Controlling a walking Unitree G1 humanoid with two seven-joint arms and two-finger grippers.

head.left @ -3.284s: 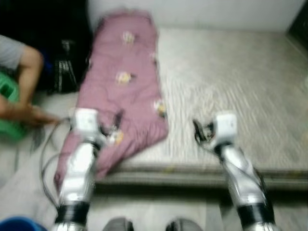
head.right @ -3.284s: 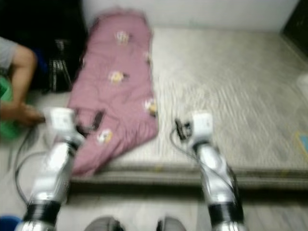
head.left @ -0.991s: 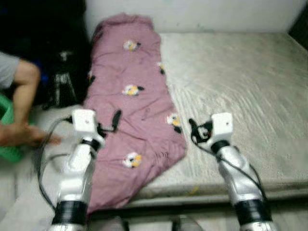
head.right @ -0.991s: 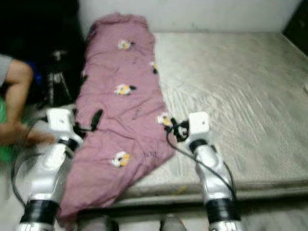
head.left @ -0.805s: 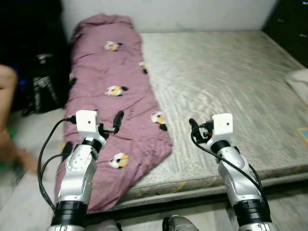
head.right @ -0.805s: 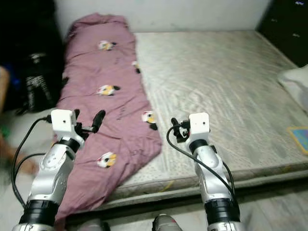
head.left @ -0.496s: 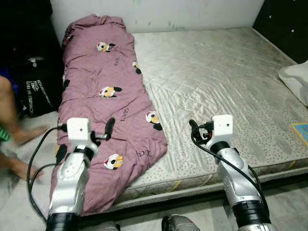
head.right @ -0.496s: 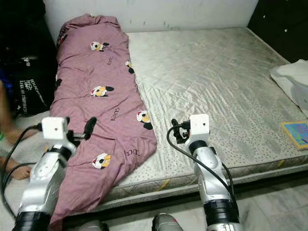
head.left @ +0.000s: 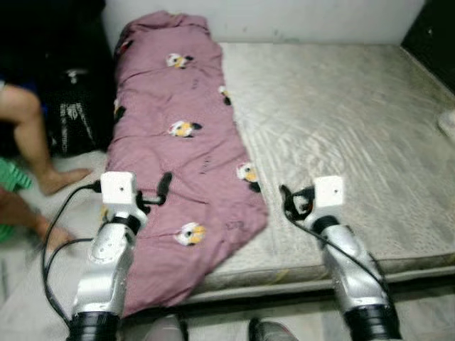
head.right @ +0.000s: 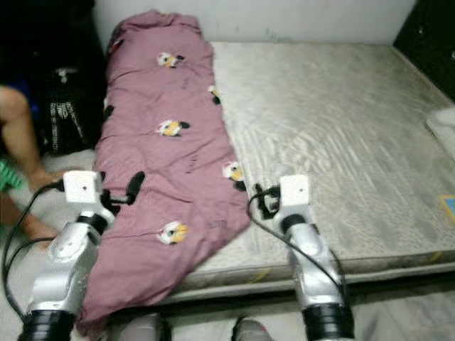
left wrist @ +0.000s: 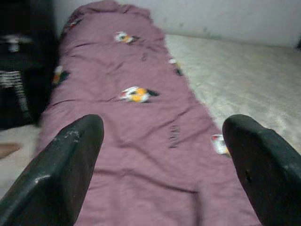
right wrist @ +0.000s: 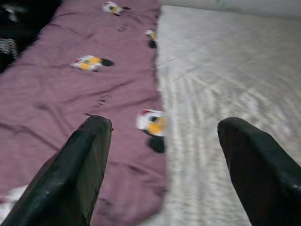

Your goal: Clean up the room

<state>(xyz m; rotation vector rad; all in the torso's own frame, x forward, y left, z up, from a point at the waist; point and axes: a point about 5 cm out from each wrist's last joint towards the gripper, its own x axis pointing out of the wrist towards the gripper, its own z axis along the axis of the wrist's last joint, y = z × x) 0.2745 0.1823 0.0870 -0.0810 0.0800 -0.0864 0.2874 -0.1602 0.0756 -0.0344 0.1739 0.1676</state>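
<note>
A long mauve blanket (head.left: 183,149) lies down the left side of the bare mattress (head.left: 341,135), soft and rumpled, printed with small penguin-like cartoon figures, its near end drooping over the mattress edge toward the floor. The mattress itself is grey, quilted in a diamond stitch, flat and uncovered across its right side. Both silver arms are raised forward, elbows low, wrists level. The left gripper (left wrist: 164,160) hovers above the blanket's lower part, its two thick black fingers (left wrist: 70,165) spread wide with nothing between them. The right gripper (right wrist: 162,165) hangs over the blanket's right border where cloth meets mattress, fingers just as wide apart, empty. Off to the left, a person's bare legs (head.left: 35,135) rest beside a black bag (head.left: 75,114).
</note>
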